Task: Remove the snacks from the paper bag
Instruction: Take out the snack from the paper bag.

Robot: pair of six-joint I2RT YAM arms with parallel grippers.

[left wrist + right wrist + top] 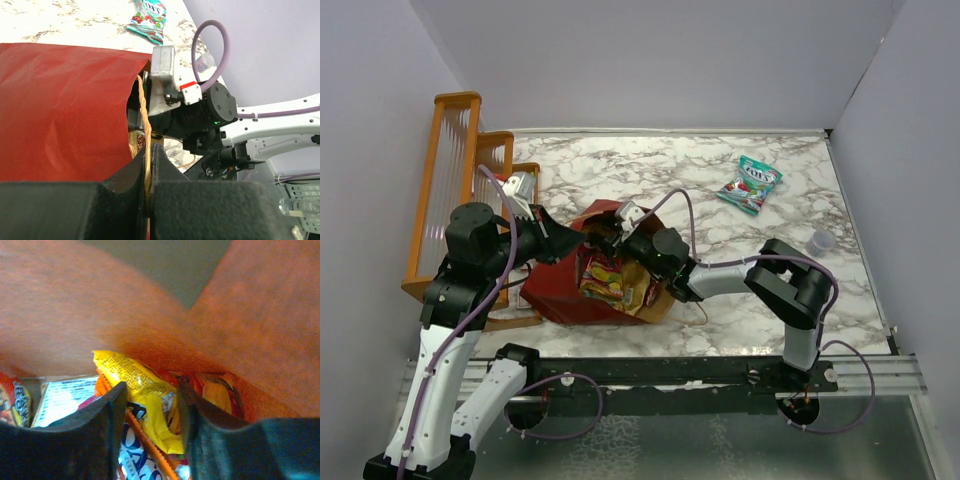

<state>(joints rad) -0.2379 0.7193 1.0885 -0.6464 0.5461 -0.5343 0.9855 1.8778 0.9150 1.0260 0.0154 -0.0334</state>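
Observation:
The dark red paper bag [552, 296] lies on the marble table with its mouth open, and several snacks [610, 280] show inside. My left gripper [552, 243] is shut on the bag's twisted tan handle [145, 120], its jaws [148, 150] pinching the cord beside the red bag wall [60, 110]. My right gripper [610, 232] reaches into the bag mouth. In the right wrist view it [152, 392] is open, with a yellow packet [145, 390] between its fingers [107, 412]. An orange-white packet [135, 452] and a red-yellow pack [220, 392] lie beneath. A teal-white pouch [750, 184] lies on the table at the far right.
An orange wooden rack [450, 190] stands at the far left, close to my left arm. A small clear cup [818, 241] stands near the right wall. The bag's brown kraft inner wall [250, 315] arches over my right gripper.

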